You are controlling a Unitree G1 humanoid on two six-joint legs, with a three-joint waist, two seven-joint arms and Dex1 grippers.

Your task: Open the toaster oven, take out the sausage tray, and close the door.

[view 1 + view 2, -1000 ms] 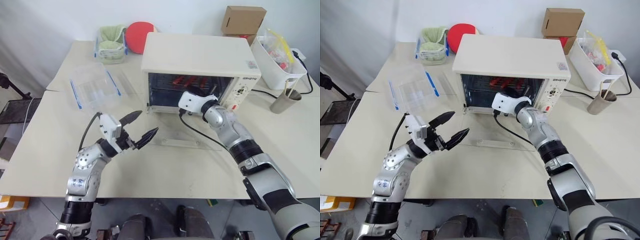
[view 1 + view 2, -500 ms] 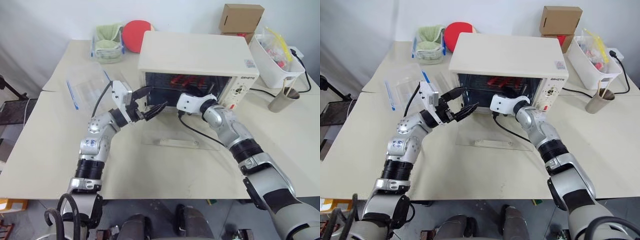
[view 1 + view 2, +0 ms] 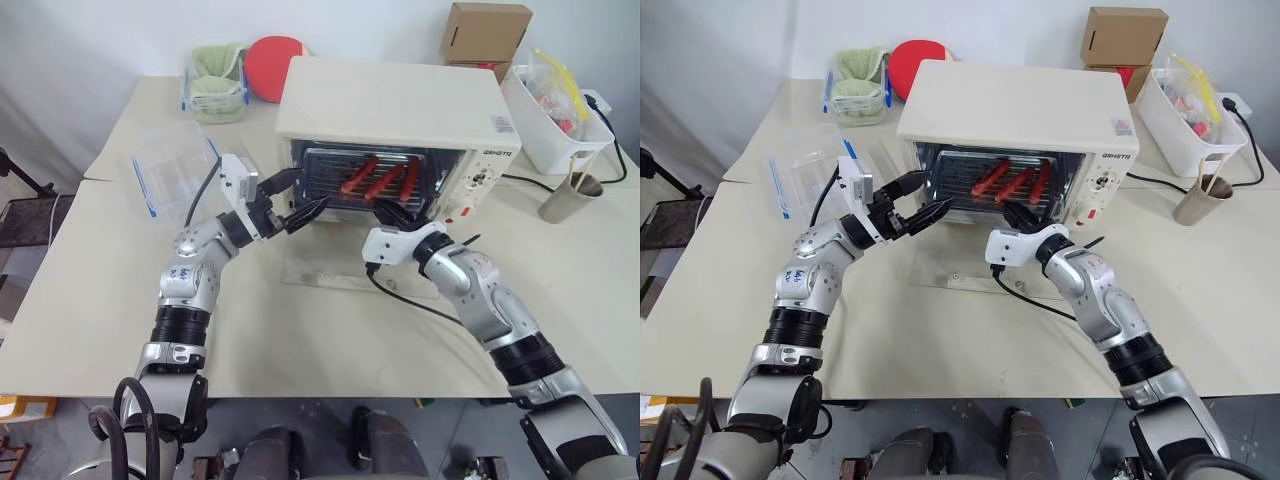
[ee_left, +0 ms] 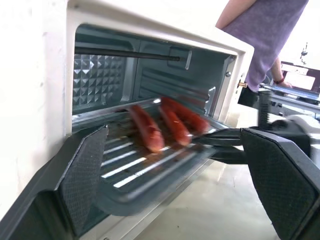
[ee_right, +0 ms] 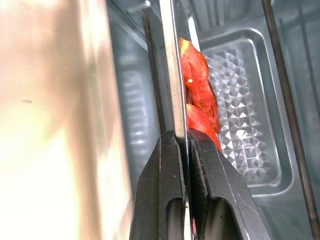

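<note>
Bright, even light; soft shadows; left wrist view motion-blurred.

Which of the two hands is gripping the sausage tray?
The right hand: it is shut on the sausage tray's front rim. The left hand is open beside the tray's corner.

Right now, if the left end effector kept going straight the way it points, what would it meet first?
Most likely the sausage tray: the open left end effector has its fingers either side of the tray's near left corner at the toaster oven mouth. Depth is uncertain, so contact may be close.

The silver sausage tray [image 3: 365, 182] juts halfway from the cream toaster oven [image 3: 400, 108], door [image 3: 345, 268] flat.
</note>
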